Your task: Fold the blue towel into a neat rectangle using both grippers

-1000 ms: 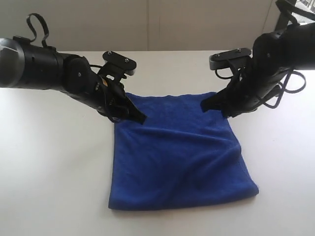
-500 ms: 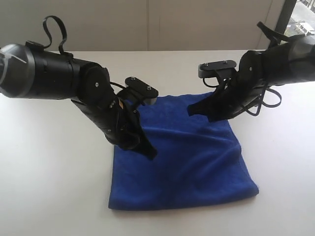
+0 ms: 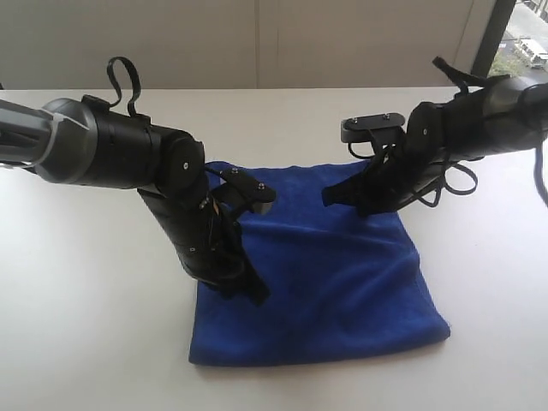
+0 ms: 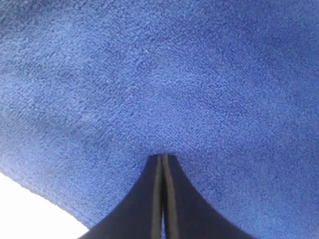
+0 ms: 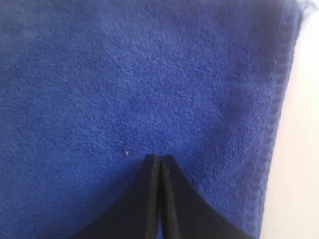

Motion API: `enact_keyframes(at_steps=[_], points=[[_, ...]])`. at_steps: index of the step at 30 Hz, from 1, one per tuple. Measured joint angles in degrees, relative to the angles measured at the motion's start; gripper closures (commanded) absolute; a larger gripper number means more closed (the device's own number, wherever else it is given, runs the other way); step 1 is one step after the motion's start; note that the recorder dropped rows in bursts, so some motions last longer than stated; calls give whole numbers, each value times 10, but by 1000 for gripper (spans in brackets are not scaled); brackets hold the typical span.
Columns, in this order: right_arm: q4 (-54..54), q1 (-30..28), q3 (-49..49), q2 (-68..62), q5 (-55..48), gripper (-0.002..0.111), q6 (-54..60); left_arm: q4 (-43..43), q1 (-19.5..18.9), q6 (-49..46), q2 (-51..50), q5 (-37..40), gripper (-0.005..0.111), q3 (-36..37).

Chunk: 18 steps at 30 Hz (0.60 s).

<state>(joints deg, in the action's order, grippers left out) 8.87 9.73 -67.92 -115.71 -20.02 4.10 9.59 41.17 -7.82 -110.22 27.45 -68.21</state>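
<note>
The blue towel (image 3: pixel 334 282) lies spread on a plain white bench (image 3: pixel 86 342), beneath both hands. The left hand (image 3: pixel 255 294) has its fingers pressed together, tips down at the cloth, with bare bench just beside it. The right hand (image 3: pixel 330 197) is likewise closed, with nothing between its fingers and the towel's hemmed edge (image 5: pixel 279 99) near. A pale wall (image 3: pixel 257 43) stands behind the arms, and a window (image 3: pixel 524 38) lies beyond the right hand.

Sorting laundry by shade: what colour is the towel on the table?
Deep royal blue, plain, no pattern. The blue towel shows best in the exterior view.
</note>
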Motion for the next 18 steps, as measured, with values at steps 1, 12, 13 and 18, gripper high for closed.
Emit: enact_keyframes(at_steps=[1,12,13,18], points=[[0,0,-4,-3,-1,108,0,0,0,0,0,3,107,-1],[6,0,-32,-23,-6,108,-1,14,0,-32,-1,89,107,-3],[7,0,-33,-23,-6,108,-1,14,0,-36,-1,89,107,-3],[7,0,-32,15,-47,108,-2,4,2,-38,4,75,107,-3]])
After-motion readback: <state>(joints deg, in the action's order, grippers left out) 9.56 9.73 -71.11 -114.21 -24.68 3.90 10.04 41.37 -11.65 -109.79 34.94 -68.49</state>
